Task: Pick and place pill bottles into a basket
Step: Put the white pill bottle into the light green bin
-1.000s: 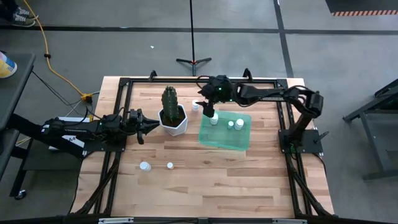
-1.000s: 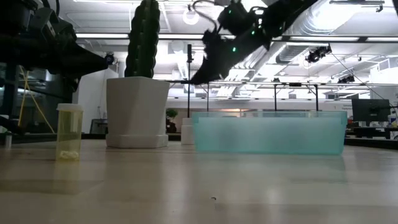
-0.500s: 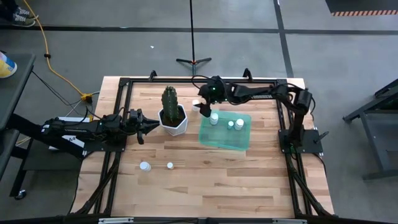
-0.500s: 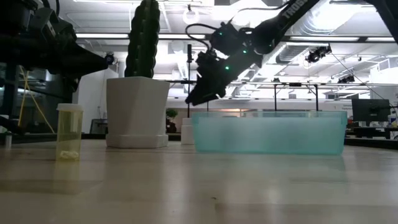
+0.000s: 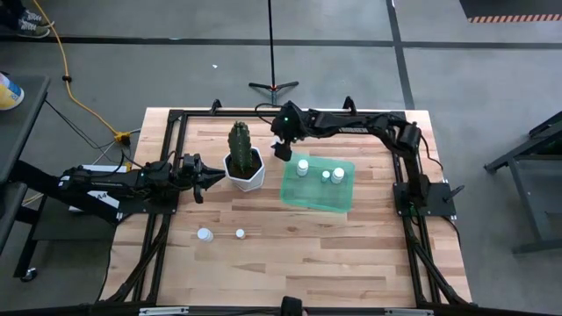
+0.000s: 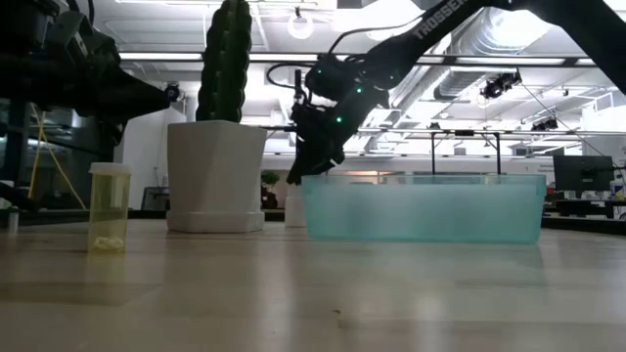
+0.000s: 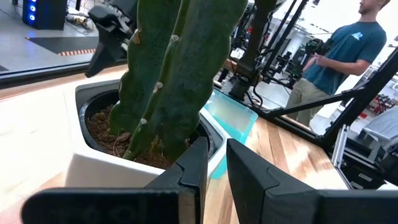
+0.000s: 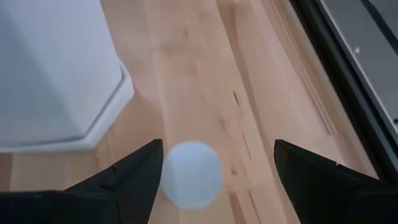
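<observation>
A white-capped pill bottle (image 8: 191,173) stands on the table between the white cactus pot (image 5: 245,167) and the teal basket (image 5: 318,186). My right gripper (image 8: 217,149) hangs open above it, slanting down. Its fingers stand either side of the cap without touching it, and the cap is nearer one finger. In the low view this bottle (image 6: 291,207) shows just left of the basket (image 6: 423,207). Three bottles (image 5: 326,175) stand in the basket. Two more (image 5: 205,234) (image 5: 240,233) stand on the near left table. My left gripper (image 5: 204,178) waits level beside the pot, a narrow gap between its fingers.
The cactus pot (image 8: 56,74) stands close beside the bottle under my right gripper. The table's black frame rail (image 5: 290,112) runs along the far edge just behind. A person (image 7: 339,56) stands beyond the table. Bare wood lies near the front edge.
My right gripper has gone from above the basket's far left corner toward the table's left edge and down, tipping further downward. It now hangs over the bottle beside the pot. My left arm and all bottles have kept still.
</observation>
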Controlling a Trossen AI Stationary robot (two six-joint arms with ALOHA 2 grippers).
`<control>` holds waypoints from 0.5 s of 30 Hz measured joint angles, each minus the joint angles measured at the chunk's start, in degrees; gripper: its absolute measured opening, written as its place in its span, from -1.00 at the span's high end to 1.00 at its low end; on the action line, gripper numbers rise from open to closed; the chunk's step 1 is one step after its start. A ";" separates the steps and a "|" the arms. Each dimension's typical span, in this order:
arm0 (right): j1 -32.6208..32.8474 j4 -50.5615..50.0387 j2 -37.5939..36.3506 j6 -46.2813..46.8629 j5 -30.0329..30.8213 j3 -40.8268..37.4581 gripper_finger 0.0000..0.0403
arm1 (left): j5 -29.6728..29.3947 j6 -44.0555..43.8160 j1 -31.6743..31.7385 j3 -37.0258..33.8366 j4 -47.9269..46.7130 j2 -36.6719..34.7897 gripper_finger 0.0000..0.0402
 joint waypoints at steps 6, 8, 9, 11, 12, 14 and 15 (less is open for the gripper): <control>-0.06 -1.98 0.01 -1.17 -0.69 0.02 -0.47 | -0.10 0.42 0.00 0.02 0.02 -0.02 0.52; 0.03 -1.90 0.17 -1.15 -0.98 0.02 -0.47 | -0.57 0.44 0.00 0.01 0.04 -0.01 0.52; 0.03 -2.00 0.19 -1.01 -1.33 0.02 -0.47 | -0.67 0.44 0.00 0.02 0.04 -0.02 0.52; 0.03 -2.95 0.20 -0.47 -2.75 0.02 -0.47 | -0.76 0.46 0.00 0.02 0.04 0.00 0.52; 0.05 -3.43 0.28 -0.22 -2.91 -0.04 -0.47 | -0.78 0.47 0.00 0.01 0.04 -0.01 0.52; 0.06 -3.37 0.49 0.20 -2.79 -0.08 -0.47 | -0.77 0.50 0.00 0.01 0.02 0.00 0.52; 0.12 -3.37 0.50 0.14 -2.54 -0.09 -0.47 | -0.79 0.50 0.00 0.02 0.04 -0.02 0.52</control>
